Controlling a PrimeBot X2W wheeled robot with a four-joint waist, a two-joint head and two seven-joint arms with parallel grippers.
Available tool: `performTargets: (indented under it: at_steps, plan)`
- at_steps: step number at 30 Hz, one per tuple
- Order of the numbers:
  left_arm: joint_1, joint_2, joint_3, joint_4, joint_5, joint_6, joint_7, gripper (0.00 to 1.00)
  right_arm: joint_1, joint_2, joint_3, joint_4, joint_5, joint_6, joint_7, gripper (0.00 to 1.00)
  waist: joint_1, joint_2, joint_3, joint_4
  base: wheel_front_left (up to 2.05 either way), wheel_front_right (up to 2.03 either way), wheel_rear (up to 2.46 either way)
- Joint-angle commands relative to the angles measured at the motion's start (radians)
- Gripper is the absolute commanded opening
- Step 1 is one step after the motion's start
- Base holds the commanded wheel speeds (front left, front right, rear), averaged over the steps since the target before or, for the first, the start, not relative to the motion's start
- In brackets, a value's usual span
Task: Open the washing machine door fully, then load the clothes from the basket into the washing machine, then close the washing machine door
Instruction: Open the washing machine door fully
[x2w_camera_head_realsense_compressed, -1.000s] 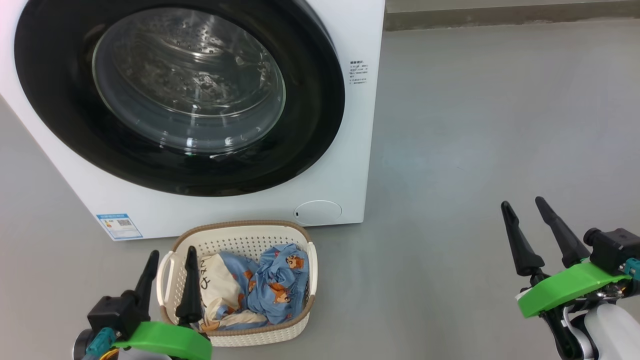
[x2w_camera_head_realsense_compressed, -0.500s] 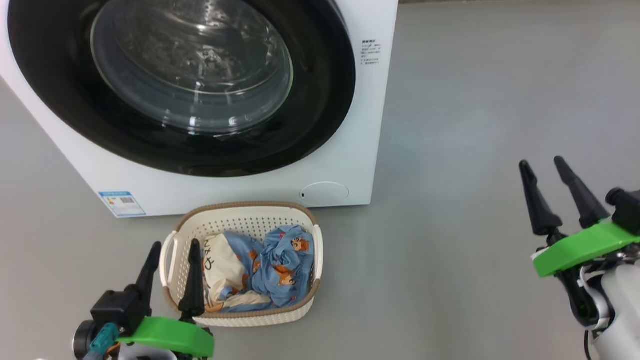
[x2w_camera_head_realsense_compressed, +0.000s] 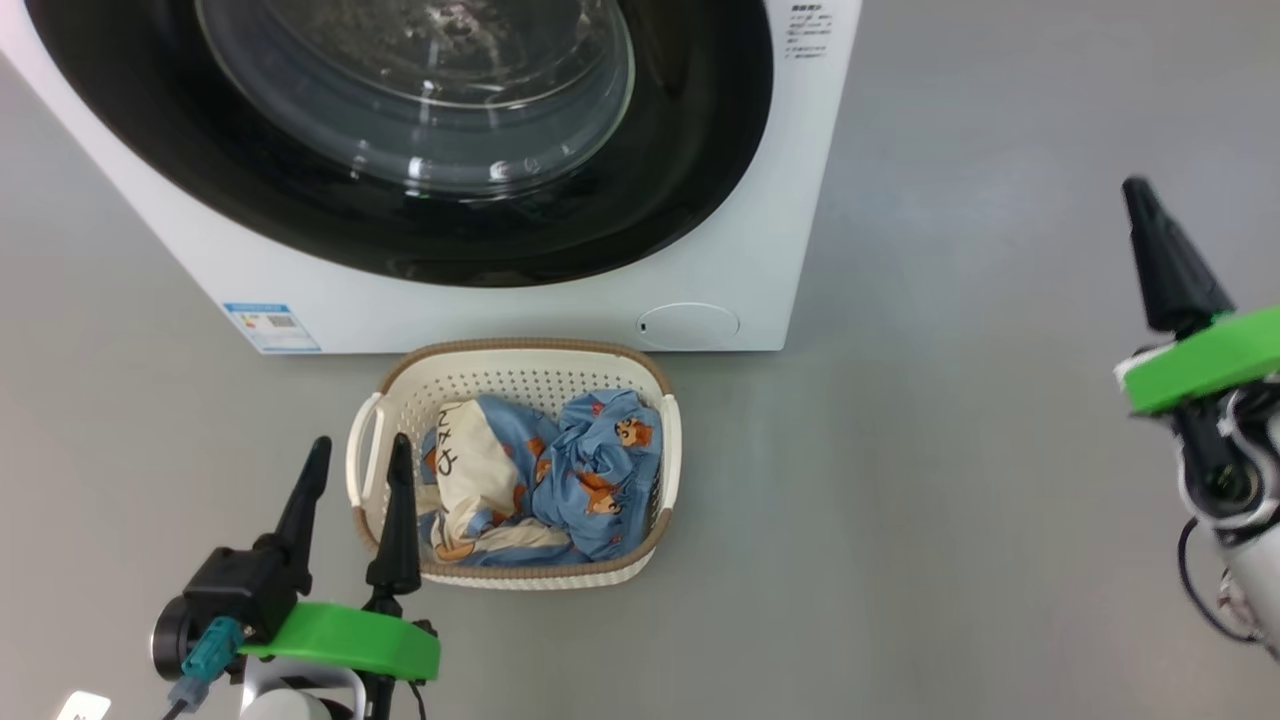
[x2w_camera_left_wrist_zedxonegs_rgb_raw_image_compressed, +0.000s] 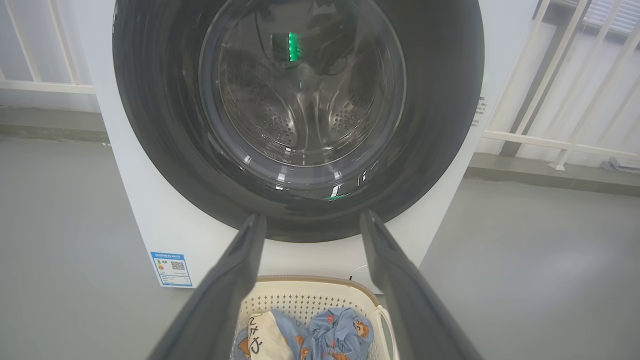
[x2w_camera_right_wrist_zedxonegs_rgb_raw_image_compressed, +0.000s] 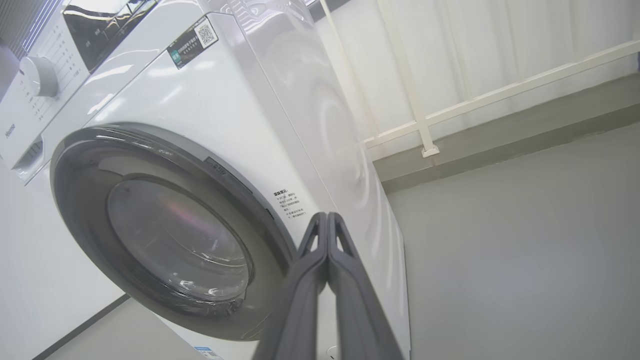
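Right claw (x2w_camera_right_wrist_zedxonegs_rgb_raw_image_compressed: 327, 216), tapered dark fingers (x2w_camera_right_wrist_zedxonegs_rgb_raw_image_compressed: 307, 295) together

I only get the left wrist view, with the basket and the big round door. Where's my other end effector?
Observer: The right end effector is up over bare floor, off to the right of the washing machine.
Operator: Is it open wide like my left end effector?
Observer: No. Its fingers are pressed together with nothing between them.
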Motion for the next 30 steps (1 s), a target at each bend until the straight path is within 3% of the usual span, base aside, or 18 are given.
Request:
performTargets:
  at_steps: [1, 4, 15, 30]
  plan:
    - [-0.035, 0.010, 0.024, -0.033, 0.006, 0.006, -0.009, 1.00, -0.035, -0.033, 0.019, -0.020, 0.037, 0.006, 0.008, 0.00, -0.0001, 0.0000, 0.022, 0.022, 0.00, 0.00, 0.00]
    - [-0.042, 0.010, 0.019, -0.039, 0.008, 0.009, -0.009, 1.00, -0.093, -0.074, 0.047, -0.017, 0.108, 0.006, 0.019, 0.00, -0.0001, 0.0000, 0.037, 0.038, 0.00, 0.00, 0.00]
    - [-0.059, 0.010, -0.010, -0.098, -0.037, 0.025, -0.009, 1.00, -0.268, -0.107, 0.032, 0.011, 0.456, 0.006, 0.139, 0.00, -0.0001, 0.0000, 0.100, 0.084, 0.00, 0.00, 0.00]
    - [-0.088, 0.010, -0.070, -0.165, -0.072, 0.039, -0.009, 1.00, -0.484, -0.084, 0.017, 0.079, 0.626, 0.006, 0.445, 0.00, -0.0001, 0.0000, 0.197, 0.133, 0.00, 0.00, 0.00]
